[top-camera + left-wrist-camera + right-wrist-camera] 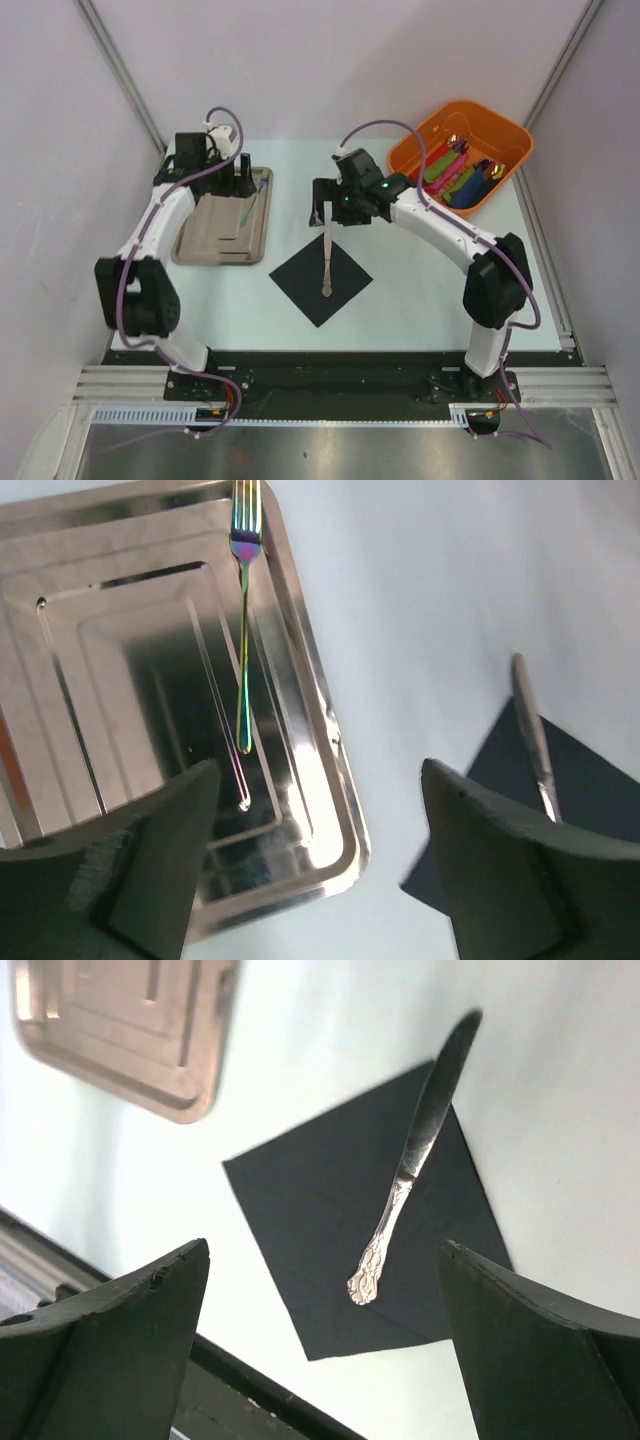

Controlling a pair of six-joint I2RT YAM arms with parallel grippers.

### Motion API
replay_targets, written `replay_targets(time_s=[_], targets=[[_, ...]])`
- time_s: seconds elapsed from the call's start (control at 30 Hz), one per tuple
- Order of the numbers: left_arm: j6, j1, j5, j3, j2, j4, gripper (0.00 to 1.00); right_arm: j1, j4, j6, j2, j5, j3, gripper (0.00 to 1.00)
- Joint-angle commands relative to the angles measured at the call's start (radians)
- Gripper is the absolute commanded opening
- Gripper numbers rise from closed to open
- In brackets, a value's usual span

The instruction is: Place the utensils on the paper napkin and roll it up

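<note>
A black paper napkin (320, 285) lies as a diamond on the table's middle. A silver knife (329, 262) with an ornate handle lies on it, its blade tip sticking out past the far corner. The napkin (320, 1220) and the knife (412, 1155) also show in the right wrist view. An iridescent fork (243, 630) lies in the steel tray (90, 680), tines pointing away. My left gripper (236, 183) is open and empty above the tray's right part (320, 865). My right gripper (333, 213) is open and empty above the napkin's far corner (320, 1360).
The steel tray (205, 240) stands left of the napkin. An orange bin (500, 140) at the back right holds several coloured rolled napkins. The knife (535, 740) and a napkin corner (595, 790) show at the right of the left wrist view.
</note>
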Motion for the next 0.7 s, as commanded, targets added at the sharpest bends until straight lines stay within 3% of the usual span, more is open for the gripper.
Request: replay_targets(time_s=[0.0,0.2,0.3,0.67], targets=[[0.182,0.007,-0.013,0.258,0.217,-0.172,0.77,-0.04,0.042,-0.14,-0.084,-0.092,-0.036,1.0],[0.227,0.002,-0.04,0.49,0.461,-0.222,0.51,-0.092,0.076,-0.186,-0.153,-0.22,-0.125,1.0],[0.241,-0.003,-0.066,0.562,0.55,-0.246,0.45,-0.112,0.085,-0.192,-0.165,-0.235,-0.144,1.0],[0.262,-0.03,-0.12,0.599,0.698,-0.213,0.44,-0.155,0.077,-0.182,-0.144,-0.326,-0.151,1.0]])
